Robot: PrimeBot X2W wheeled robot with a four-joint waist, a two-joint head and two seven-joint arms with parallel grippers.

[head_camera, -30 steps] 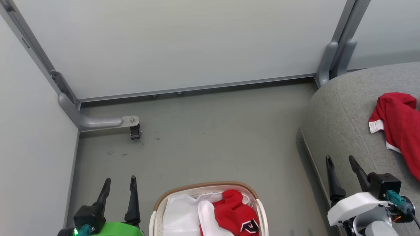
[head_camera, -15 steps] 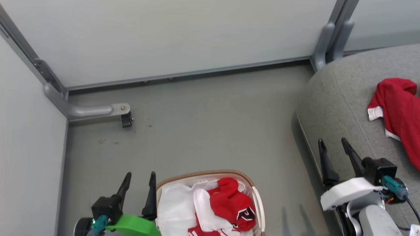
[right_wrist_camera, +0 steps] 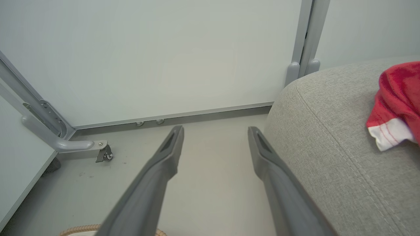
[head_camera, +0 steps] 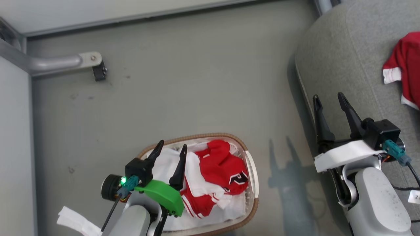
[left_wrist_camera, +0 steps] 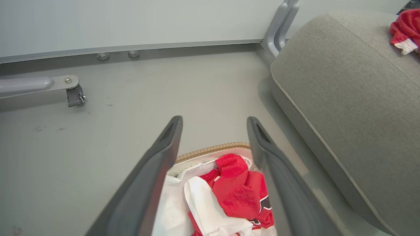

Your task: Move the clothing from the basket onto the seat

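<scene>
Wide open and empty, the left fingers [head_camera: 180, 167] are hovering over the red clothing [head_camera: 220, 167] in the basket [head_camera: 197, 136], likely lining up a grab, while the right fingers [head_camera: 348, 113], equally open and empty, are idling over the edge of the seat [head_camera: 344, 49].

readable text: almost none in full | emblem [head_camera: 239, 178]: black-and-white mark on the red clothing [head_camera: 221, 164] in the basket [head_camera: 210, 134], near centre — an angular shape, no letters legible | white label [head_camera: 415, 197]: small tag at the near right edge of the head view — begins with a "2", remaining characters cut off
</scene>
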